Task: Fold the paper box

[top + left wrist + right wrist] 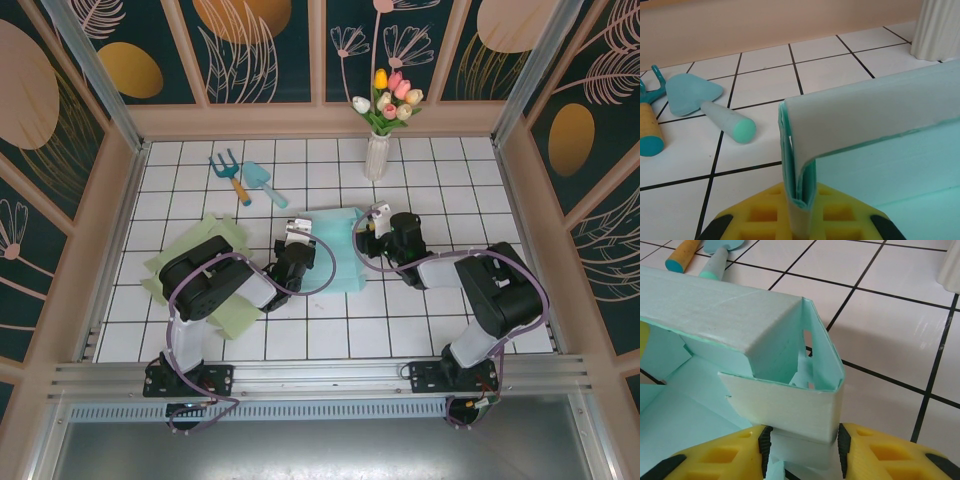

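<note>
Near the middle of a white tiled table point(300, 340), glossy squares with dark grout lines: a half-formed paper box point(335, 255) of pale mint card, matte and smooth, with crisp creases and thin, darker teal cut edges. Flat base panel down on the tiles, one long wall folded over into a rounded double layer, one corner squared up with a small slot and a tucked tab inside. Left gripper point(801, 215) closed tight on the end of that doubled wall, thin layers of card pinched upright between waffle-gridded yellow pads point(845, 207) with black trim. Right gripper point(802, 452) on the opposite side, part open around the box's folded corner, a narrow flap of card between the pads' black inner edges. Behind the box and apart from it: a toy trowel point(695, 92) with a rounded teal blade and a smooth, tapered cylindrical handle, beside a fork point(232, 175) with curved teal prongs and a cork-like tan handle capped in teal. Further back, a ribbed white vase point(376, 155), fluted like a column, with tulips point(392, 98) in pink, yellow and cream. Under the left arm point(210, 285), a loose stack of flat lime-green sheets point(240, 318), edges askew.
</note>
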